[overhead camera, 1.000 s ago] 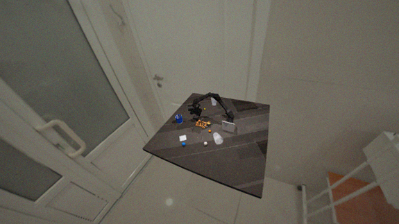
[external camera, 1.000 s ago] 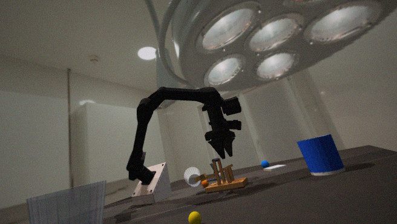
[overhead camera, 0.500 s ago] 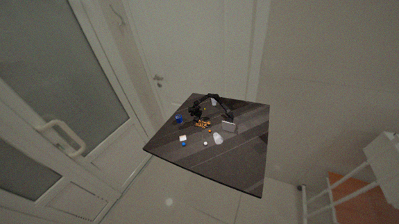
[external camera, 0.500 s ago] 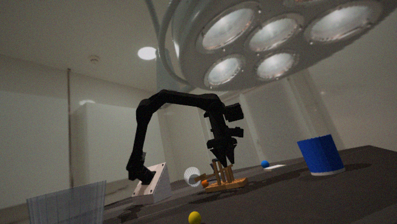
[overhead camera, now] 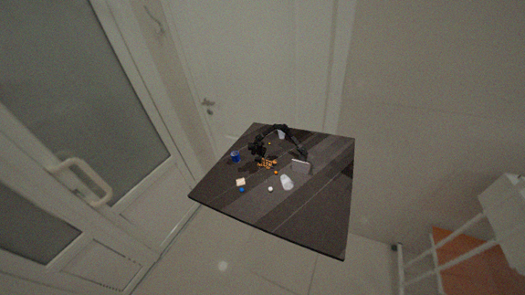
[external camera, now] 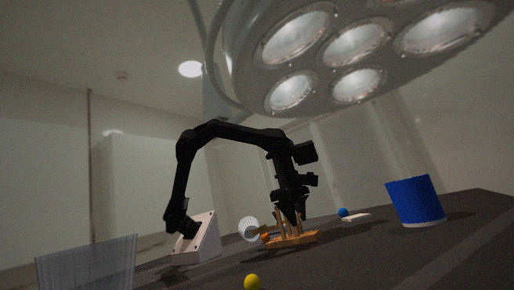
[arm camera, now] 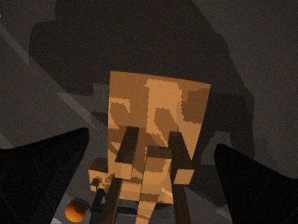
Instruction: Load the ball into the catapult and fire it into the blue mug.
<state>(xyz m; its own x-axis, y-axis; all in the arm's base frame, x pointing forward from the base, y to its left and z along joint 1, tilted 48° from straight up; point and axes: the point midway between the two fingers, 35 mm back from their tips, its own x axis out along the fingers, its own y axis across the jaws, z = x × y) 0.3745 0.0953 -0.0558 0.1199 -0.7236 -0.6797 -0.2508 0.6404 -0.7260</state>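
Over the wooden catapult [external camera: 291,237] mid-desk [external camera: 392,255], pincer [external camera: 291,213] gapes wide, empty. Orange ball [external camera: 265,237] sits beside the catapult's left end. Catapult looks light, stiff; grip its upright frame.

1. We saw a dark table top [overhead camera: 316,221] with paler stripes running across it.
2. Toward its far left edge stood the blue mug [overhead camera: 235,156].
3. Near the middle sat the wooden catapult [overhead camera: 266,163], an orange ball [overhead camera: 275,172] just beside it.
4. Toward the near left edge lay a flat pale block [overhead camera: 240,181], a blue ball [overhead camera: 241,189] and a white ball [overhead camera: 270,189].
5. A white cup [overhead camera: 286,181] lay on its side near the white ball.
6. A yellow ball [overhead camera: 269,143] lay near the far edge.
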